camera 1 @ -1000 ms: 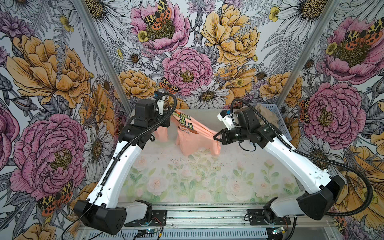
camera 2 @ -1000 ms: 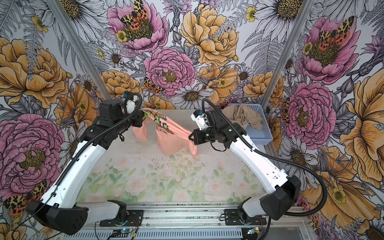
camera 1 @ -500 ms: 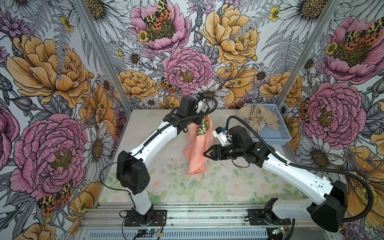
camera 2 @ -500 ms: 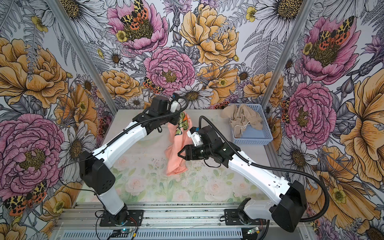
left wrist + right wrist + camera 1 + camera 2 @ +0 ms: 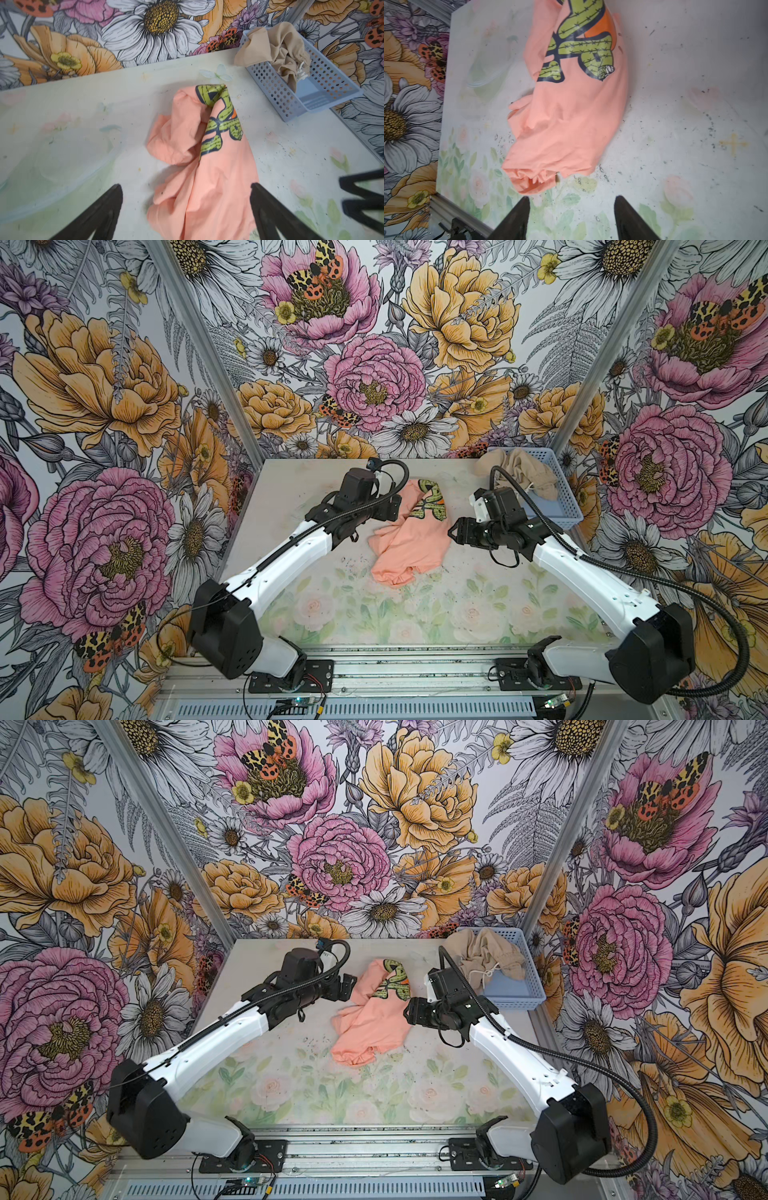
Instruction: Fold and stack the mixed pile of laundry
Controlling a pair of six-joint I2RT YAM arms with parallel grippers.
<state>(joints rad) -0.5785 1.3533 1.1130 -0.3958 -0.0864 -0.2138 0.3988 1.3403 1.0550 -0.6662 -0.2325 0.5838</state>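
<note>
Near the middle of both top views, slightly below centre, the salmon-peach T-shirt (image 5: 409, 539) (image 5: 370, 1017) lies in a rumpled heap on the table (image 5: 291, 489). Its green-and-orange graphic (image 5: 430, 502) is twisted toward the upper end of the heap. My left pincer (image 5: 392, 507) sits just beside the shirt's left edge and my right pincer (image 5: 455, 531) just beside its right edge; neither has hold of anything.

From the left wrist view, my left pincer (image 5: 185, 209) stands wide open. Its two dark fingers (image 5: 99, 212) straddle the lower part of the shirt (image 5: 207, 166) without pinching it, though I cannot tell whether a fingertip brushes the cloth. From the right wrist view, my right pincer (image 5: 571, 218) is parted as well, somewhat less widely. Bare table shows between its fingers, and the shirt's bunched hem (image 5: 533, 180) is just above them in the frame.

The beige-tan garment (image 5: 519, 472) is bundled in the light blue basket (image 5: 555, 510) at the upper right of the table. One part is draped over the rim, and its white drawstring (image 5: 492, 969) is showing.

By my reckoning the job is barely begun: no garment is spread flat, nothing is folded, and no stack exists. Nearly everything is left. I have to flatten and fold the shirt, fetch the beige garment out of the basket, fold it, and set one on the other.
</note>
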